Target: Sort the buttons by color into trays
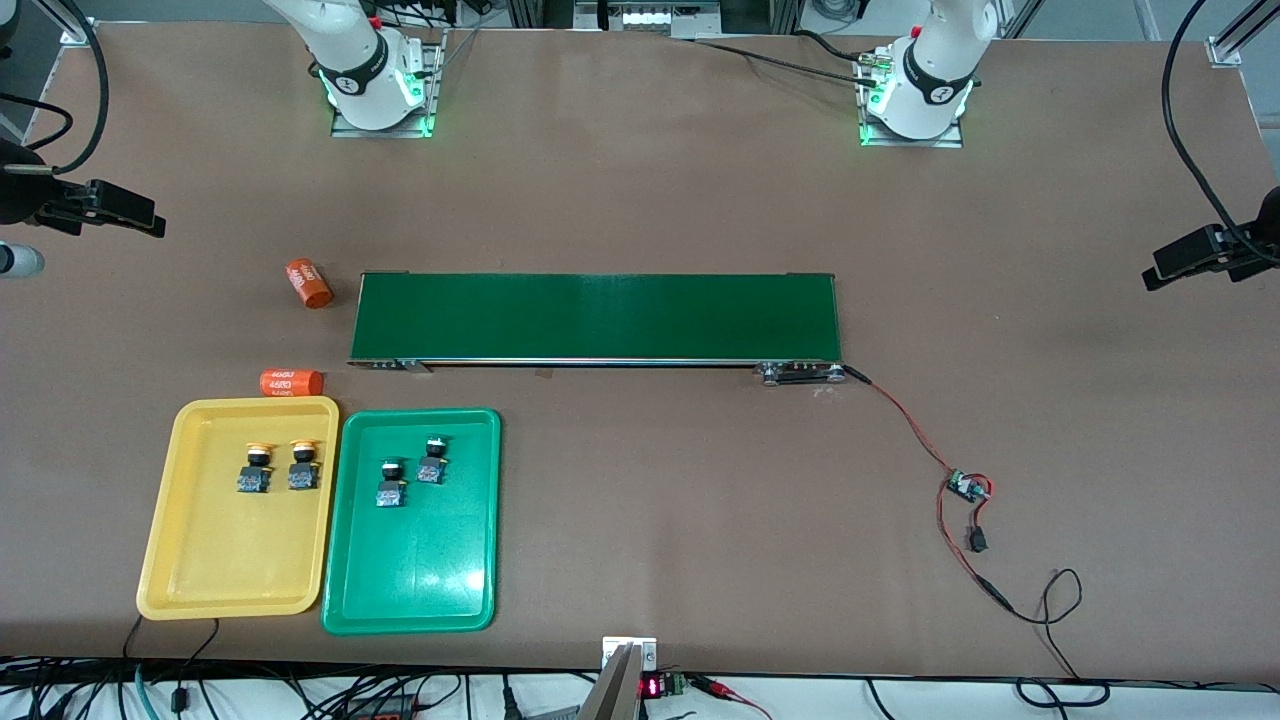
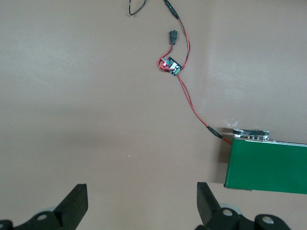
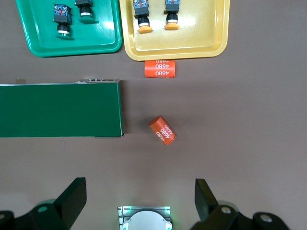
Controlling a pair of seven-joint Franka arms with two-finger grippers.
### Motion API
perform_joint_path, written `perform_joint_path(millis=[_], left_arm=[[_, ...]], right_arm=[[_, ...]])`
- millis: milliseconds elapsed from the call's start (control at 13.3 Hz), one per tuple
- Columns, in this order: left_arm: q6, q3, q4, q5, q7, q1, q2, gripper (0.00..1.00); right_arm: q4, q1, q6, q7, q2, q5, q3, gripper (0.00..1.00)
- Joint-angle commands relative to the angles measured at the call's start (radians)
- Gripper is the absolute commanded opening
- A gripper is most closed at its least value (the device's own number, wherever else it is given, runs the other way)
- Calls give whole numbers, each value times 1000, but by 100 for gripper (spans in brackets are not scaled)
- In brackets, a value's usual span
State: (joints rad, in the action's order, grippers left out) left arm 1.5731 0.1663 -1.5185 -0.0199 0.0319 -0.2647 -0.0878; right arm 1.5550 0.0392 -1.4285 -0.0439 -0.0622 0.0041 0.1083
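Two yellow-capped buttons (image 1: 256, 468) (image 1: 303, 465) lie side by side in the yellow tray (image 1: 235, 560). Two green-capped buttons (image 1: 391, 482) (image 1: 433, 459) lie in the green tray (image 1: 410, 570) beside it. The right wrist view shows both trays, the yellow tray (image 3: 177, 45) and the green tray (image 3: 67, 43), with the buttons in them. My right gripper (image 3: 140, 187) hangs open and empty, high over its own base. My left gripper (image 2: 142, 191) is open and empty over bare table by the conveyor's end. Both grippers show in the front view.
A long dark-green conveyor belt (image 1: 597, 317) lies across the middle. Two orange cylinders (image 1: 309, 283) (image 1: 291, 382) lie between the belt's end and the yellow tray. A small circuit board (image 1: 966, 487) with red and black wires trails toward the left arm's end.
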Motion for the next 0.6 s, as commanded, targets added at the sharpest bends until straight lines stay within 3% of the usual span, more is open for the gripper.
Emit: perform_joint_path(millis=[0,376,526], left_arm=[[13,7,0,15,-9,-1,8,100],[16,2,-2,12,-9,-1,8,100],[28,-25,-17,14,-6,54,20,100]], right_arm=[[2,8,8,4,5,-10,7,100],[2,11,11,6,5,-10,5,100],[4,13,13,7,5,-9,5,100]])
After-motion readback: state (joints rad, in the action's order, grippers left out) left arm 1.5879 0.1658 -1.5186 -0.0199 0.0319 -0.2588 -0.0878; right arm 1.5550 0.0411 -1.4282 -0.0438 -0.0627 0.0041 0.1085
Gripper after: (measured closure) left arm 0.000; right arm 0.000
